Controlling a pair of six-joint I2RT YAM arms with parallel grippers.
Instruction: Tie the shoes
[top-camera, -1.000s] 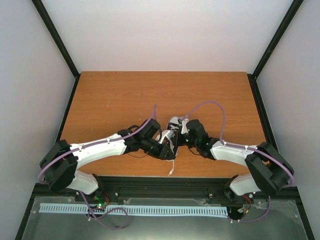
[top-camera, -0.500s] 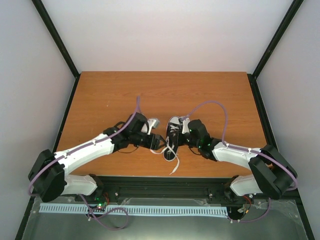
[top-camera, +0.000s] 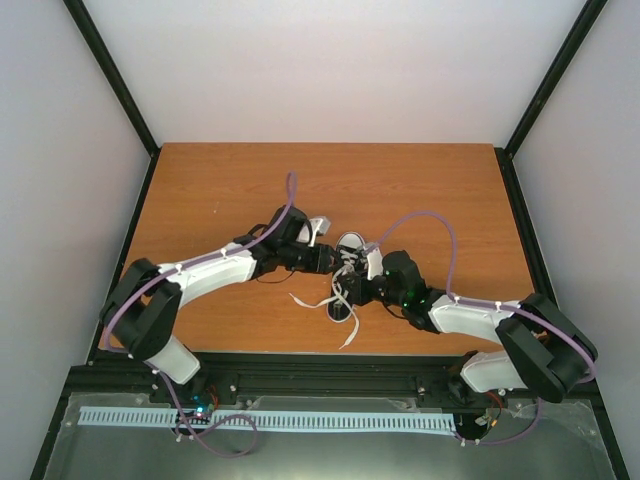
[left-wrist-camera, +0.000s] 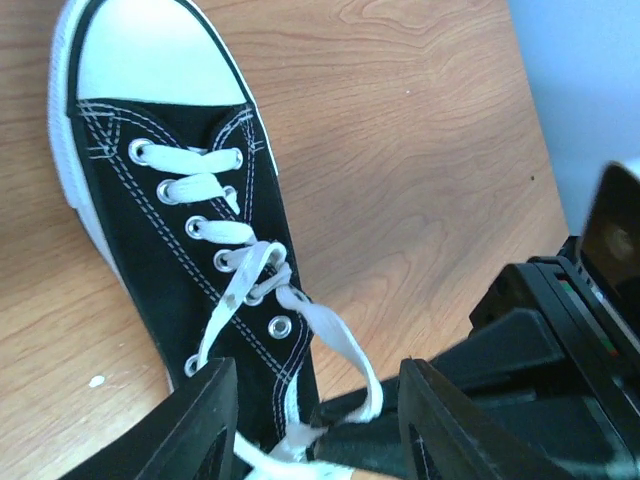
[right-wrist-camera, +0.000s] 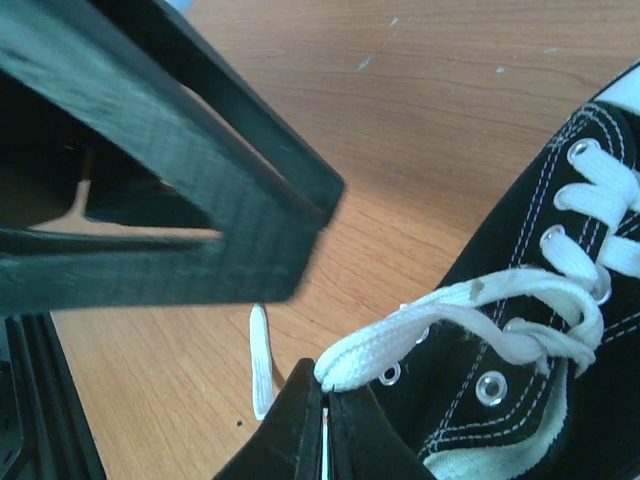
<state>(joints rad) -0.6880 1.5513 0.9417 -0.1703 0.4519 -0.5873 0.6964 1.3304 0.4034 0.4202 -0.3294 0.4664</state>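
Sneaker (left-wrist-camera: 170, 260) sits sole-down on the table (top-camera: 220, 190), toward the near middle and between the two arms. Its white toe cap (left-wrist-camera: 150, 65) points away from the robot's bases. The laces (left-wrist-camera: 225, 190) run through the eyelets and seem to cross once at the top pair, and no bow is formed. One loose end (right-wrist-camera: 260, 360) lies flat on the wood beside the heel.

The right claw (right-wrist-camera: 325, 425) is pinched closed on a folded bit of lace, with the fold standing just above its tips, close to the upper eyelets. The left claw (left-wrist-camera: 315, 400) is partly open and grips nothing. A strand of lace runs through the gap between its fingers, but neither pad visibly presses on it.

I judge the shoe small and light, so it will likely skid or turn on the smooth wood if one lace is tugged alone. Pulling both strands against each other, low and evenly, should keep it in place. The canvas is soft and will dent, and the rubber edging is the firmer part if the shoe needs steadying. The laces are flat, limp cloth: they flop, twist and can slide out of a weak pinch. The best hold looks to be squarely across the flat width, a little way out from the eyelets. That leaves slack for a loop, which a hold at the stiff tip would not.
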